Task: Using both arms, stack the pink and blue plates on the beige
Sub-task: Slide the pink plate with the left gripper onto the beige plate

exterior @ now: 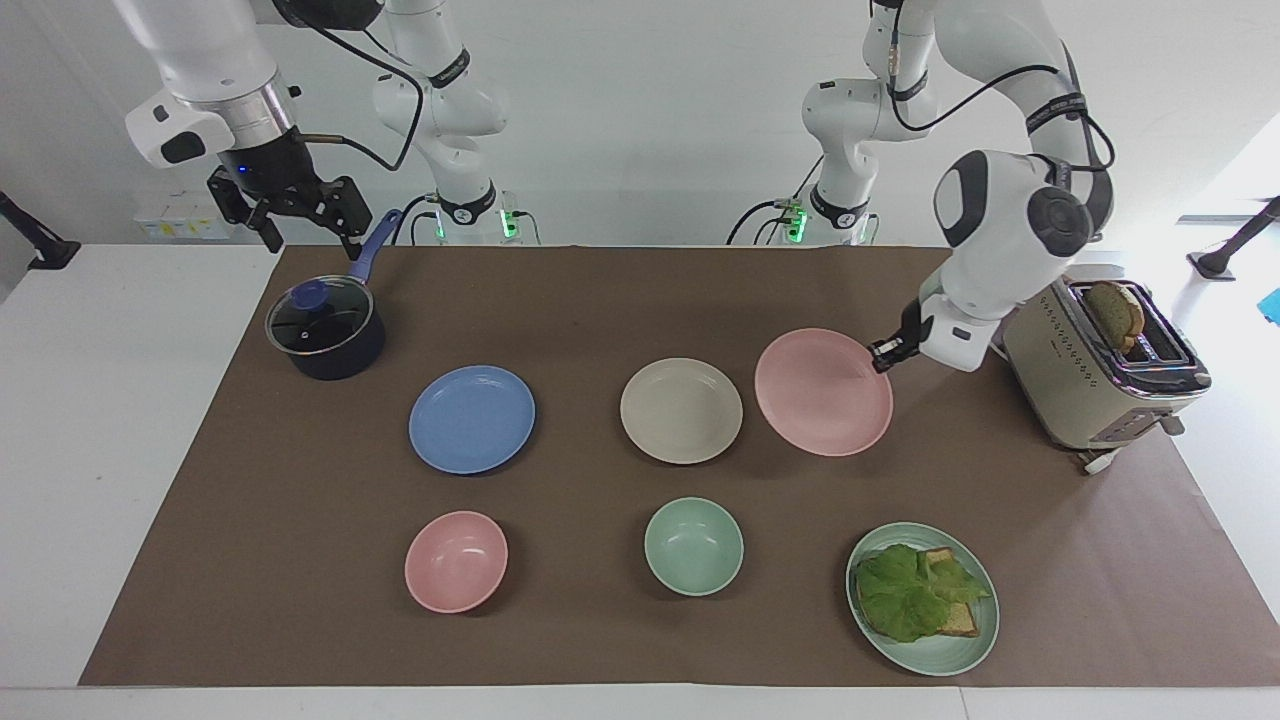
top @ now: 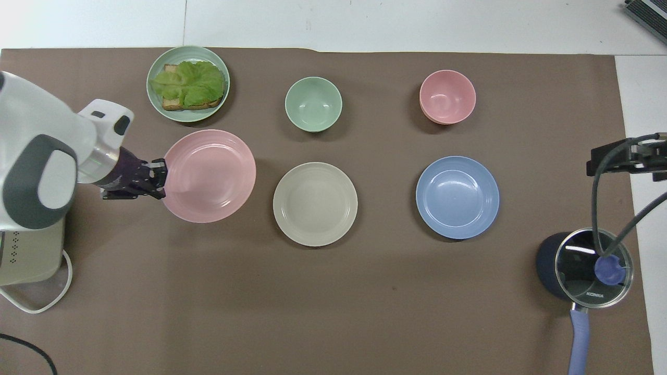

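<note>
Gripping, left end effector [exterior: 884, 353]: pinched on the rim edge of the pink plate [exterior: 822, 392], leaving its underside free to settle.
Pink plate: lifted off the surface [exterior: 600, 300], just beside the beige plate [exterior: 681, 410], toward the left arm's end; round, so no long axis; face up, slightly tilted.
Blue plate [exterior: 471, 418]: flat, beside beige, toward the right arm's end.
Right end effector [exterior: 300, 215]: fingers wide, empty, waiting over the pot [exterior: 325, 332].

Pink plate [exterior: 822, 392], blue plate [exterior: 471, 418], beige plate [exterior: 680, 410] (cream-toned), brown mat [exterior: 600, 300]
</note>
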Tool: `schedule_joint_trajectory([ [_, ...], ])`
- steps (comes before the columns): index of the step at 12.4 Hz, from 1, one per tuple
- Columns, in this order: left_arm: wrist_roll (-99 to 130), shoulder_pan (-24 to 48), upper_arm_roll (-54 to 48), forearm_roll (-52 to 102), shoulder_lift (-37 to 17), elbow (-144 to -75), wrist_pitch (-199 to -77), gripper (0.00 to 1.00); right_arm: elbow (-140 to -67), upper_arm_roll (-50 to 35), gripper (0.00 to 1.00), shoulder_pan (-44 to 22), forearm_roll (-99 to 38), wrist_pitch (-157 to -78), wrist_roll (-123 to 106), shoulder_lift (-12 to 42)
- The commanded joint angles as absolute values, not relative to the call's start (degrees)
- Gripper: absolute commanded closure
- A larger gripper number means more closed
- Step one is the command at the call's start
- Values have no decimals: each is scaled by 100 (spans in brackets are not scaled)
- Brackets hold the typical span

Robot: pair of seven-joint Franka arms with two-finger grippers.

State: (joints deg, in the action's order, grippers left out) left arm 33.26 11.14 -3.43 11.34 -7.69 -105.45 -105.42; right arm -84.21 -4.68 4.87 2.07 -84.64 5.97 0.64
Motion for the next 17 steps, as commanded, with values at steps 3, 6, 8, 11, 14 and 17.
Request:
schedule_joint_trajectory([
  [3, 4402, 2081, -237, 1441, -712, -10765, -11247, 100, -8569, -501, 0, 554, 229, -8525, 624, -53],
  [6, 4552, 2539, -237, 1547, -826, -11073, -11986, 100, -8578, -501, 0, 554, 229, -8525, 624, -53],
  [8, 4588, 2645, -237, 1556, -957, -11284, -12259, 100, -8578, -501, 0, 554, 229, -8525, 624, -53],
  [11, 4518, 2698, -229, 1556, -976, -11654, -12769, 100, -8578, -501, 0, 554, 229, -8525, 624, -53],
  [14, 4596, 2715, -229, 1556, -853, -11926, -12814, 100, -8596, -501, 0, 554, 229, -8525, 624, -62],
  [17, 4597, 2725, -229, 1556, -958, -11953, -12964, 100, -8613, -501, 0, 554, 229, -8525, 624, -70],
])
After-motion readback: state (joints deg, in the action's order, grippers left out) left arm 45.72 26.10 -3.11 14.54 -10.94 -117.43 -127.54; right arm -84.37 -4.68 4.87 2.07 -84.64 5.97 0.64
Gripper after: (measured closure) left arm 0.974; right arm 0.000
